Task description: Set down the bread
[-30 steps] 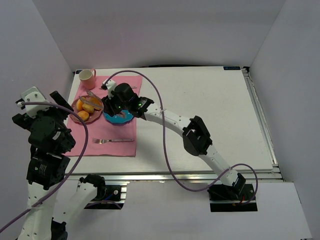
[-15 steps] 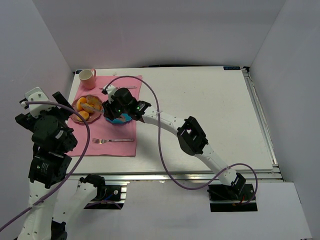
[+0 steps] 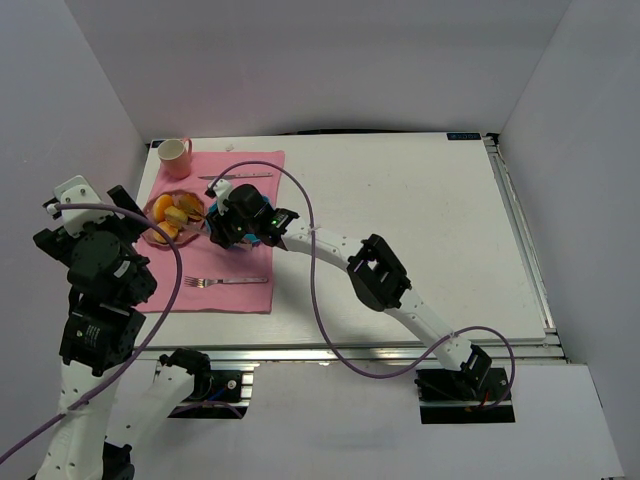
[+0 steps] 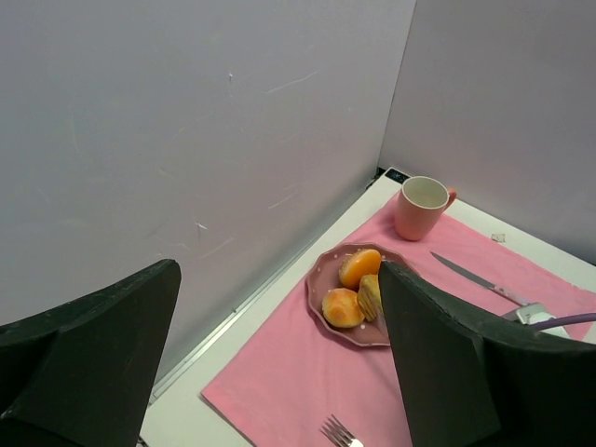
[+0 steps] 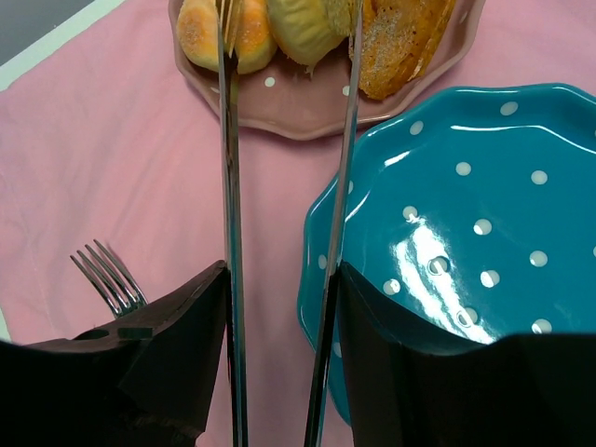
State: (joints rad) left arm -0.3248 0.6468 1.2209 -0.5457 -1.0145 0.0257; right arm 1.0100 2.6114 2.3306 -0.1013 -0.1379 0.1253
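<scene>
Several golden bread rolls point(image 3: 166, 213) lie on a pink dotted plate point(image 3: 152, 203); they also show in the left wrist view point(image 4: 342, 307) and the right wrist view point(image 5: 201, 33). My right gripper point(image 5: 279, 307) is shut on metal tongs point(image 5: 229, 186), whose two arms stand apart. The tongs' tips reach over the pink plate point(image 5: 307, 119) on either side of a pale roll point(image 5: 298, 23); I cannot tell if they touch it. A teal dotted plate point(image 5: 466, 214) lies bare just right of the tongs. My left gripper point(image 4: 279, 363) is open and empty, raised at the left.
A pink placemat point(image 3: 215, 275) carries both plates, a fork point(image 3: 232, 281) at its near edge and a knife point(image 3: 238, 176) at the back. A pink cup point(image 3: 174, 155) stands at the back left corner. Grey walls enclose the table.
My right arm has moved down with the tongs. The left arm has barely moved.
</scene>
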